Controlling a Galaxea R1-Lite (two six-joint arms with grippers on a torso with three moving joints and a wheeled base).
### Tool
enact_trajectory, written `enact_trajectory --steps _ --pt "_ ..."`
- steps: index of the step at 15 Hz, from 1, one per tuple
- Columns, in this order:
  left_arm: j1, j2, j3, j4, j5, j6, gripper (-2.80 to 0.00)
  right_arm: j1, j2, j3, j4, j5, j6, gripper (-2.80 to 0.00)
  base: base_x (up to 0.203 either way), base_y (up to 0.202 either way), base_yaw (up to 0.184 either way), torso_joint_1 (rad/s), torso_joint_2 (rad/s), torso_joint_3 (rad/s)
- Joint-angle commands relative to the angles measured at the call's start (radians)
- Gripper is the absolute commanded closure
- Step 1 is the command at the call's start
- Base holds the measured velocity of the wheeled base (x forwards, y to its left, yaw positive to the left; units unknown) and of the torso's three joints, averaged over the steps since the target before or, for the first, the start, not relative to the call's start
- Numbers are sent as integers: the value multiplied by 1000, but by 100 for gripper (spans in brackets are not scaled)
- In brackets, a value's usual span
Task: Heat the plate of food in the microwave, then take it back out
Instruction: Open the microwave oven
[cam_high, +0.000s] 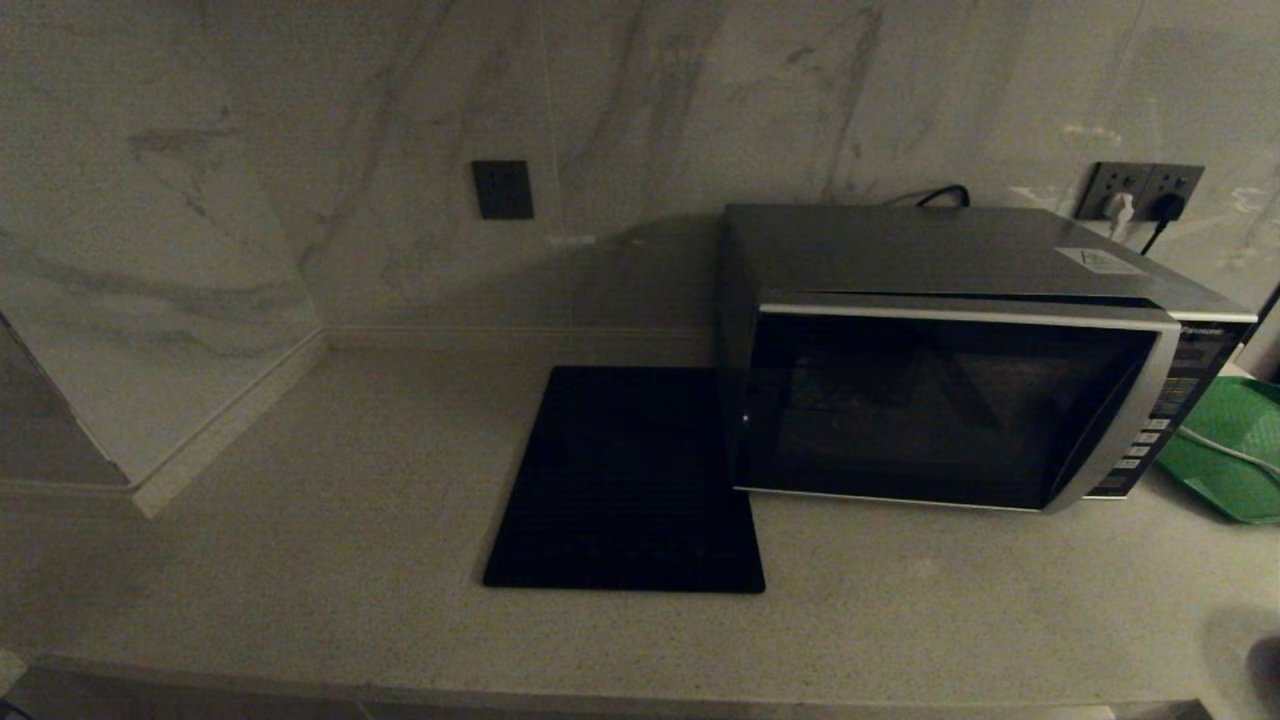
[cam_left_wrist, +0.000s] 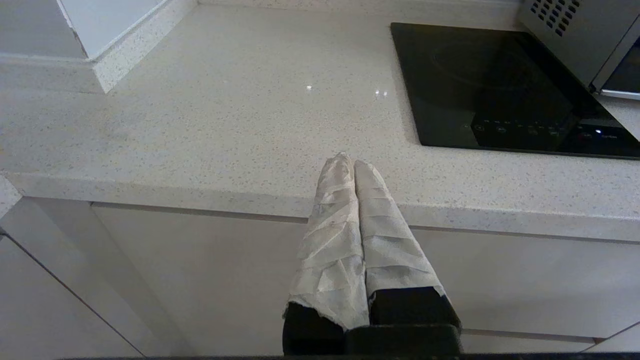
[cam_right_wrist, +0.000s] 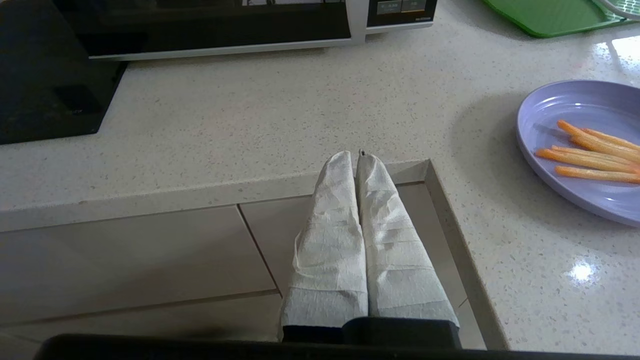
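Note:
The microwave (cam_high: 950, 390) stands at the right of the counter, its dark glass door slightly ajar; its lower edge also shows in the right wrist view (cam_right_wrist: 225, 30). The plate of food (cam_right_wrist: 585, 145), lilac with several orange sticks, lies on the counter to the right of my right gripper (cam_right_wrist: 354, 156); the head view shows only its edge. My right gripper is shut and empty, held low at the counter's front edge. Further left along that front edge, my left gripper (cam_left_wrist: 348, 162) is shut and empty too. Neither arm shows in the head view.
A flat black square cooktop (cam_high: 630, 480) lies left of the microwave, touching its front corner. A green tray (cam_high: 1230, 450) sits to the microwave's right. The counter (cam_high: 330, 500) meets a marble wall behind and a raised ledge at the left. Cabinet fronts (cam_left_wrist: 200, 280) are below.

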Motion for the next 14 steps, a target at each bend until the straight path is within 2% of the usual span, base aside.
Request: enact_trajectory --steps 1,9,11,14 --pt "0 0 0 -1 0 -1 0 1 -1 0 1 -1 -1 0 0 0 0 0 0 0" --pt "0 0 0 -1 0 -1 0 1 -1 -5 3 -1 -20 0 0 0 0 0 0 0" --pt "0 0 0 -1 0 -1 0 0 0 -83 10 -2 -17 0 0 0 0 0 0 0" --pt "0 0 0 -1 0 -1 0 0 81 -282 76 -5 -9 0 0 0 0 0 0 0"
